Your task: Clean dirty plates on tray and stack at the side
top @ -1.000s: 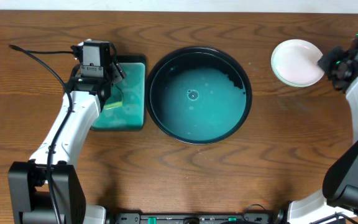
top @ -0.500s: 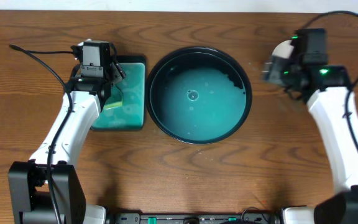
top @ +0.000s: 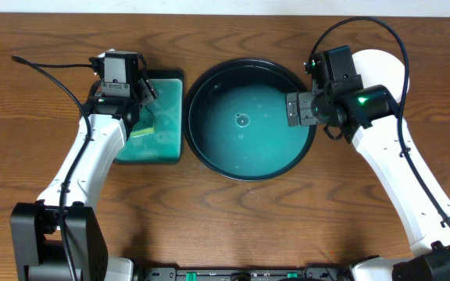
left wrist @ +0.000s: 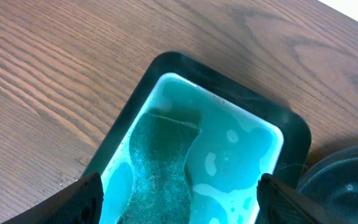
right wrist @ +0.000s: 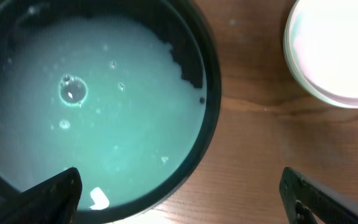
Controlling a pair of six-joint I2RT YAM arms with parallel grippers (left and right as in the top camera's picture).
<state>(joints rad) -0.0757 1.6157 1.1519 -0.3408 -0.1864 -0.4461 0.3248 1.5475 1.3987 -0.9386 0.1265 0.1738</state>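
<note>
Plates partly behind right arm

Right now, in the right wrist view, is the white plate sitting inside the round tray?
No, the white plate rests on the bare wooden tabletop, outside the black rim of the tray.

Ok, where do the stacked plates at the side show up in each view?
Overhead: plates at top right, partly covered.
Right wrist: plates in the top right corner.
Left wrist: not in view.
Shared landmark: the tray, to their left; it is at lower right in the left wrist view.
</note>
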